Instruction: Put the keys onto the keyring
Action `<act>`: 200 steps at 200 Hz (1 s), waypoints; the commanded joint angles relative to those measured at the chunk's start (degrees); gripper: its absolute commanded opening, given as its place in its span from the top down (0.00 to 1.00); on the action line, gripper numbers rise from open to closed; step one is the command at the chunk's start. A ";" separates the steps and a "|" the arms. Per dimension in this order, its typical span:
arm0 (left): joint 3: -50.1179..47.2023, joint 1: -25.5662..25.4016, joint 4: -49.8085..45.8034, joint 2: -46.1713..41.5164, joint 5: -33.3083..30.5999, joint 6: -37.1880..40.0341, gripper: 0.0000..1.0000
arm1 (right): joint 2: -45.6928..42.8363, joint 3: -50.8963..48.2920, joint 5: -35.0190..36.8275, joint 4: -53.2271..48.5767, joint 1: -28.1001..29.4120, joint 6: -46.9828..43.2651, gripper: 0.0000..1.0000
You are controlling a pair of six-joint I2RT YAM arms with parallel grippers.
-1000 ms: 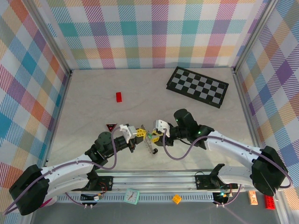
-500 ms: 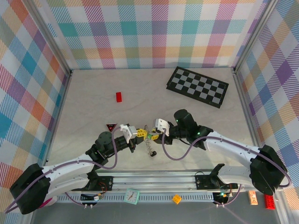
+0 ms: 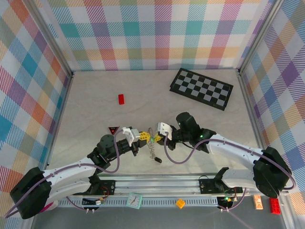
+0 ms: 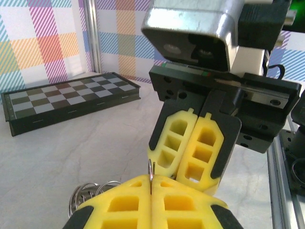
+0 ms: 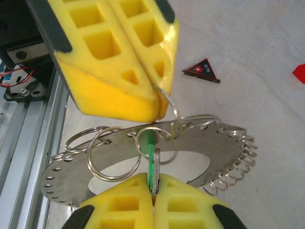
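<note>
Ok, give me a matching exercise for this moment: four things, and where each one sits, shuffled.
Things:
1. green key
2. board
3. red brick
4. triangle

Places:
A. flat on the table, far right corner
B. pinched between the right fingers
C. on the table beside the left arm
D. alone on the table, well left of the board

Pairs: 1-B, 2-A, 3-D, 4-C

Both arms stretch in toward the middle, left gripper (image 3: 142,136) and right gripper (image 3: 157,138) both clamped shut, tips almost touching.
</note>
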 commanded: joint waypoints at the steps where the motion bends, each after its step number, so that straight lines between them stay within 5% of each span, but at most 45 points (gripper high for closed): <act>1: -0.07 -0.30 6.74 -0.57 2.11 -0.14 1.00 | 1.83 1.83 -3.37 -3.14 0.77 -1.72 0.97; 34: 0.26 -0.34 5.59 -0.14 2.16 0.86 1.00 | 0.90 2.04 -3.32 -4.14 0.91 -2.28 0.96; 81: 0.31 -0.39 4.56 0.03 2.90 1.58 1.00 | -3.35 0.80 -1.12 -6.94 -0.71 -2.37 0.72; 134: 0.87 -0.41 3.40 0.77 5.90 3.34 1.00 | -6.82 2.14 -10.77 -7.06 -3.04 2.69 0.71; 200: 1.26 -0.37 4.27 1.55 8.67 3.04 1.00 | -0.25 3.56 -11.66 0.61 -3.17 8.35 0.73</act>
